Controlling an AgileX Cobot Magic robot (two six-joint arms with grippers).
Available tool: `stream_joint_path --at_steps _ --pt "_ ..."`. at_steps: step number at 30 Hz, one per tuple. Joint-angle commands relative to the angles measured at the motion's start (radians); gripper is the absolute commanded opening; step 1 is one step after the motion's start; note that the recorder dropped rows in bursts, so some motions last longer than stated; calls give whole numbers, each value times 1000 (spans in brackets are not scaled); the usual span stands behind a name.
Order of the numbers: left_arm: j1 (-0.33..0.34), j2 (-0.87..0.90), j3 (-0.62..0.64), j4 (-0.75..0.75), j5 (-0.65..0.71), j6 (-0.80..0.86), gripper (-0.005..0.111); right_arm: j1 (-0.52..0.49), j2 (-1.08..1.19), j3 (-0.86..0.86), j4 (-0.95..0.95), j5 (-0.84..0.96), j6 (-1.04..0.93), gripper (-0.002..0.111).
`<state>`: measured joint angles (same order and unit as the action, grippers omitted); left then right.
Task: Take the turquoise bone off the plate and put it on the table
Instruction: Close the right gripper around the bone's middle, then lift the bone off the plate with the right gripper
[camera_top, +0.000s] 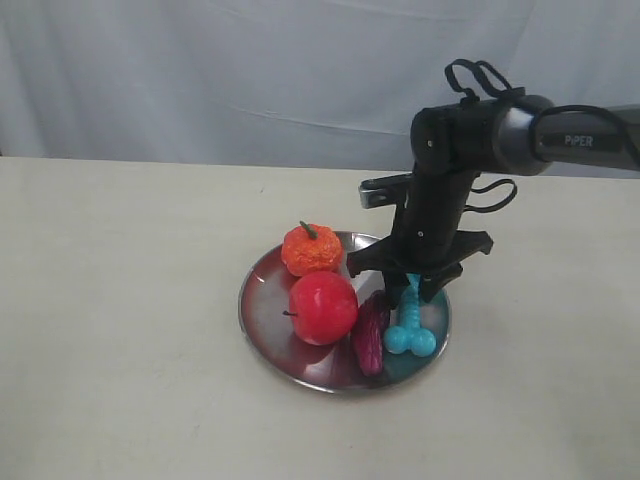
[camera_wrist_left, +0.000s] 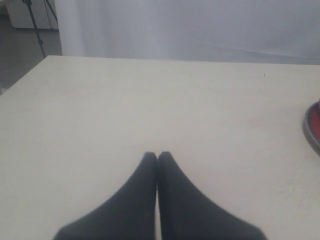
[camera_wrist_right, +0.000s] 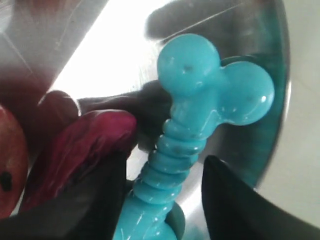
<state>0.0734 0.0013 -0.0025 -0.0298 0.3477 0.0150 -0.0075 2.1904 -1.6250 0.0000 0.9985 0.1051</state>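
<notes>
- My right tool (camera_top: 410, 292) is down over the round shiny steel plate (camera_top: 262, 300). Its jaws are open and straddle the ribbed shaft of the small turquoise rubbery dog-bone toy (camera_top: 408, 328).
- The bone lies flat on the plate, on the side nearest the right arm, with one knobbed end close to the near rim.
- In the right wrist view the finger (camera_wrist_right: 235, 205) on the rim side looks about touching the shaft. There's a sliver of bright steel showing on the other side, so I'd say it's not pinched yet and the step is the squeeze.
- Watch out for the dark purple oblong thing (camera_top: 370, 338). It sits just beside the bone and right up against the other finger, so I'd nudge a hair toward the rim to avoid grabbing both.
- I'd close slowly and stay on the ribs rather than the knobs. The ribs should give some bite, and the rubber will probably squash a bit.
- Then I'd lift straight up to clear the rim before going sideways, away from the glossy red apple (camera_top: 322, 306). The bare pale beige worktop (camera_top: 540, 400) on the right looks like the easy drop spot.
- The left tool (camera_wrist_left: 157, 162) is closed on nothing, over bare worktop off to the side of the plate. I'm leaving it alone.
</notes>
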Motion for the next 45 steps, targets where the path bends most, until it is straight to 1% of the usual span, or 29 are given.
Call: stream_joint_path --at_steps 1,14,25,26,28,32,33,40,45 --pt "4 -1 3 -3 -5 -4 0 1 6 -2 -5 -6 8 43" --pt "4 -1 3 -3 -5 -4 0 -1 7 -2 -32 -29 28 43" --pt "4 -1 3 2 -5 -4 0 -1 51 -2 -32 -19 29 43" --pt "4 -1 3 2 -5 -4 0 -1 49 -2 -34 -19 29 41" --pt "4 -1 3 2 -5 -4 0 -1 39 -2 -34 -19 29 32" --pt "4 -1 3 4 -5 -4 0 -1 6 -2 -49 -29 29 3" --pt "4 -1 3 4 -5 -4 0 -1 -8 -2 -54 -29 29 0" --pt "4 -1 3 4 -5 -4 0 -1 -147 -2 -75 -25 29 0" --pt "4 -1 3 4 -5 -4 0 -1 -291 -2 -206 19 58 0"
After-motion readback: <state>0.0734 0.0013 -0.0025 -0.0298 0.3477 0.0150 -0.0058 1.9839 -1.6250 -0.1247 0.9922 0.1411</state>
